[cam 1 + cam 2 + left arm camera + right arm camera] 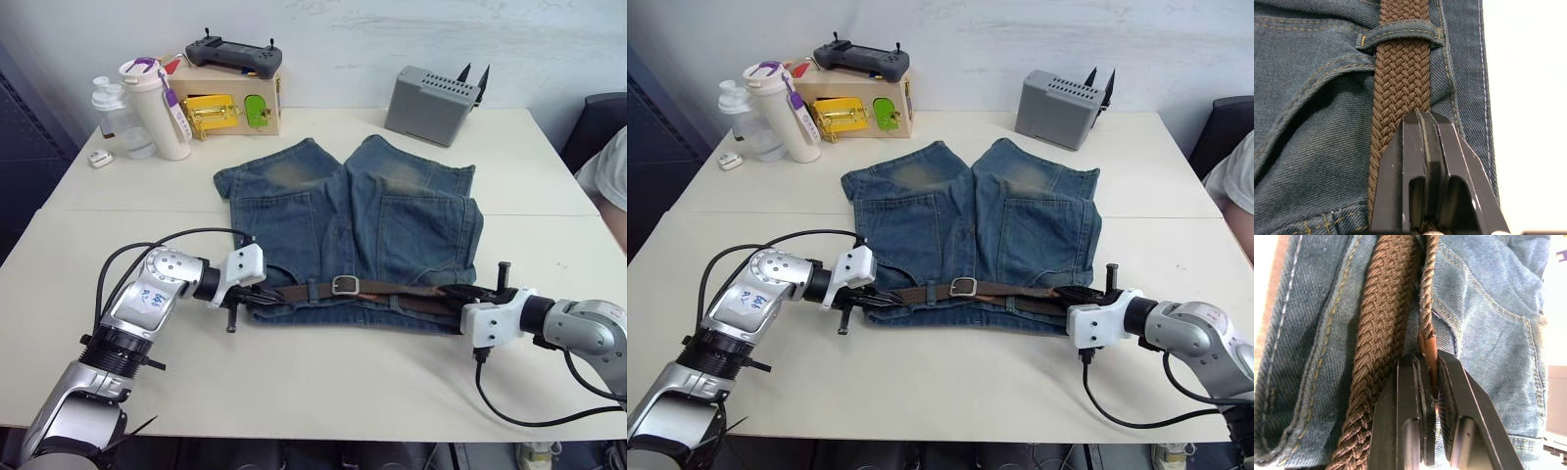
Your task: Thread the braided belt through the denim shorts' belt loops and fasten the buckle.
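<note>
On faded denim shorts (343,225): woven braided belt (1400,83); left end effector (1422,120) together, right end effector (1427,367) pinching belt's leather tip.

I see bare table (323,382) on the near side of the denim shorts (353,220). Behind the shorts stand a grey box (431,103) and bottles (147,108).

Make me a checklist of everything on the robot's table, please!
Surface: white table.
Job's things: denim shorts lie flat; braided belt runs along the waistband, under a belt loop, buckle near the middle.
Clutter: bottles, wooden box with controller, grey box.
Grippers: left gripper shut on the belt; right gripper pinching the belt's tan tip.
Cables: black cables loop off both wrists.
Surroundings: white wall; person's sleeve.
</note>
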